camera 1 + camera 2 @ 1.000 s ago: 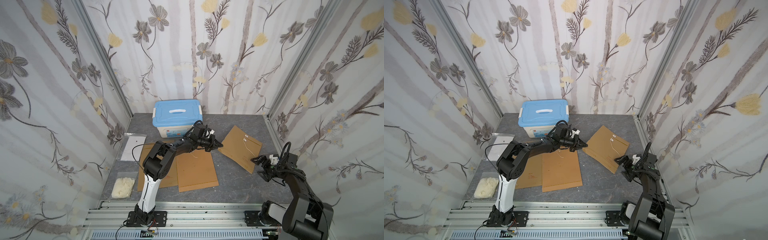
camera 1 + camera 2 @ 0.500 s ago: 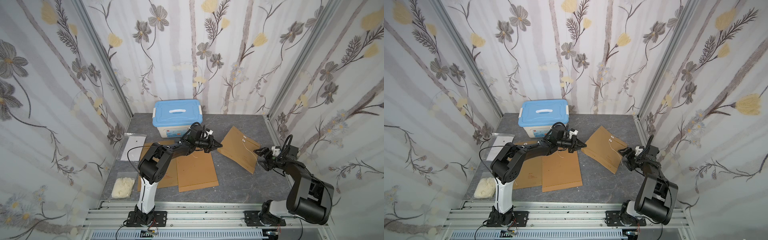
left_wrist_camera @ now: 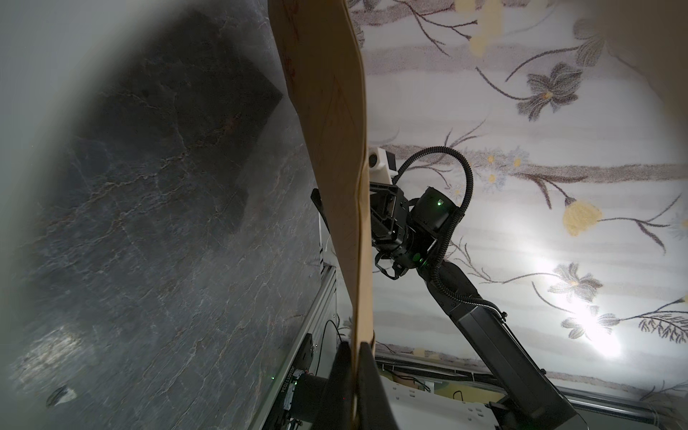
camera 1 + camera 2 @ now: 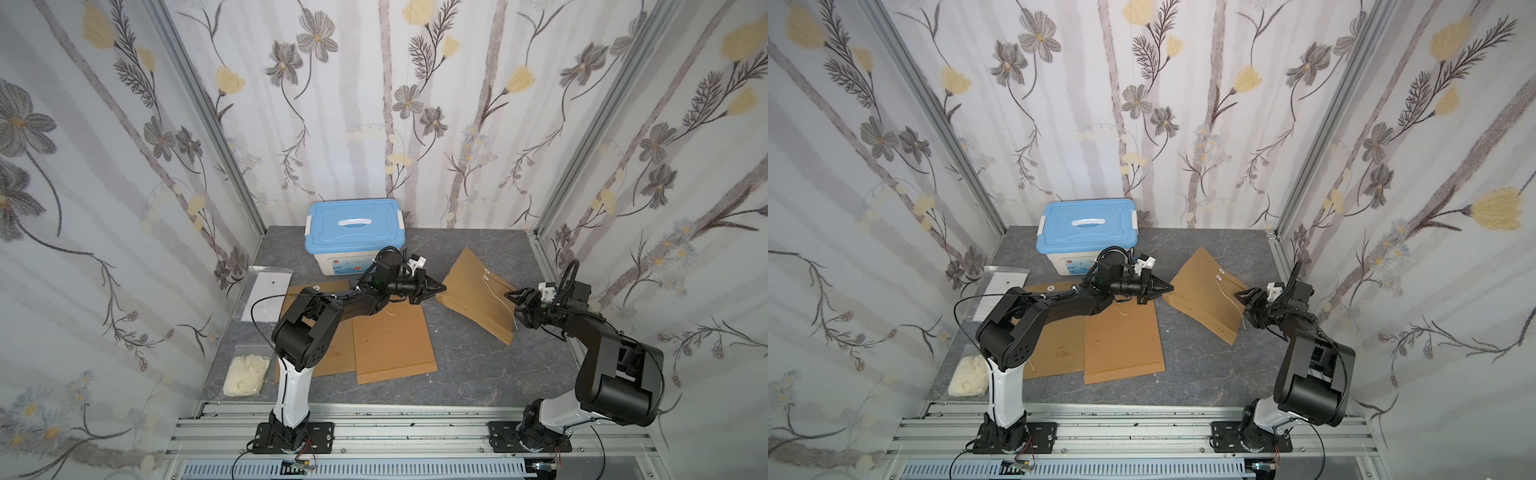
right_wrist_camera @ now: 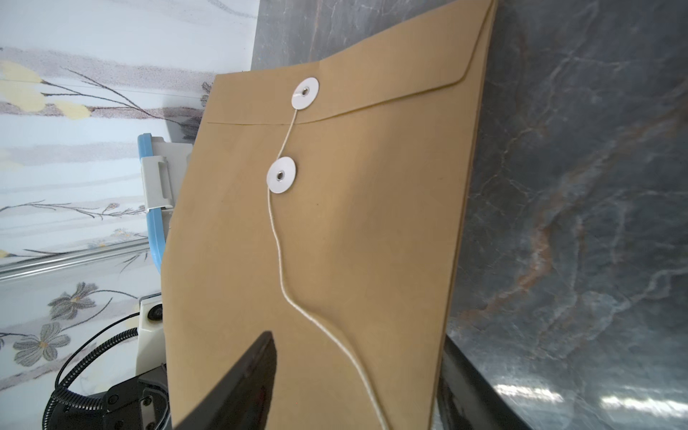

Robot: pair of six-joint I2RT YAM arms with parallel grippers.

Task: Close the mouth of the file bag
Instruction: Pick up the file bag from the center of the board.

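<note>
The file bag [image 4: 478, 291] [image 4: 1204, 295] is a brown kraft envelope, tilted up off the grey table at the right. My left gripper [image 4: 442, 287] [image 3: 355, 348] is shut on its left corner, and that view shows the bag [image 3: 335, 149] edge-on. In the right wrist view the flap lies folded over the bag [image 5: 372, 223]. A white string [image 5: 283, 268] runs loose from the flap's disc [image 5: 305, 98] past the lower disc [image 5: 282, 175]. My right gripper [image 4: 513, 301] [image 5: 356, 335] is open. Its jaws straddle the bag's right edge, with the string between them.
A blue-lidded storage box [image 4: 355, 237] stands at the back. Two more brown file bags [image 4: 390, 336] [image 4: 332, 332] lie flat under my left arm. A clear sleeve [image 4: 268, 297] and a bag of white material [image 4: 245, 374] sit by the left wall. The right wall is close behind my right arm.
My right arm has moved from the front right up to the file bag's right edge, and its jaws have narrowed. The left gripper keeps its hold on the bag's corner.
</note>
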